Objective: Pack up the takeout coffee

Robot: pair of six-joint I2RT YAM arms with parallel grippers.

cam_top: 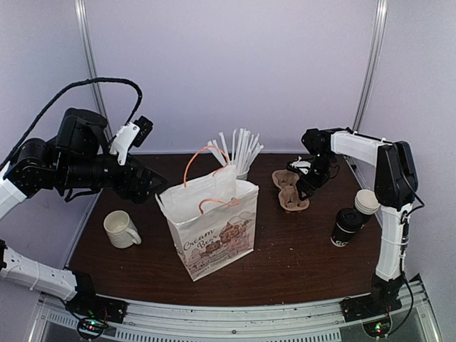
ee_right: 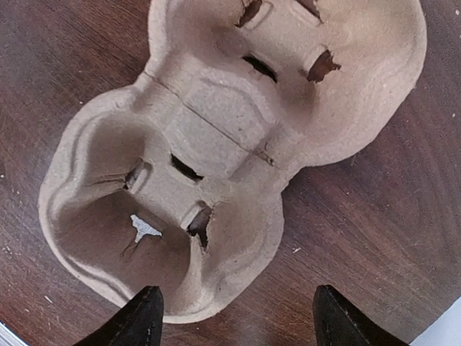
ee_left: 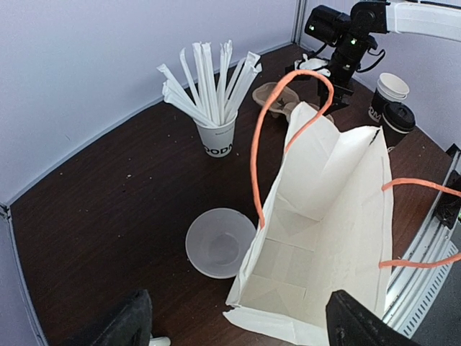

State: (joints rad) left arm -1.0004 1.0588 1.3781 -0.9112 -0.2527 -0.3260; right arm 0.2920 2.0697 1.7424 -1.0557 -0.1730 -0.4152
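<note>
Right gripper (ee_right: 238,321) wide above carrier (ee_right: 216,144) edge

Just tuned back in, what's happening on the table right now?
The right gripper hangs open just above the cardboard cup carrier, fingers near one end of it, not gripping. The left gripper is open beside the mouth of the paper bag, which stands upright with nothing visible inside. The black lidded coffee cup stands at the right of the table, so it is not packed yet.
</note>
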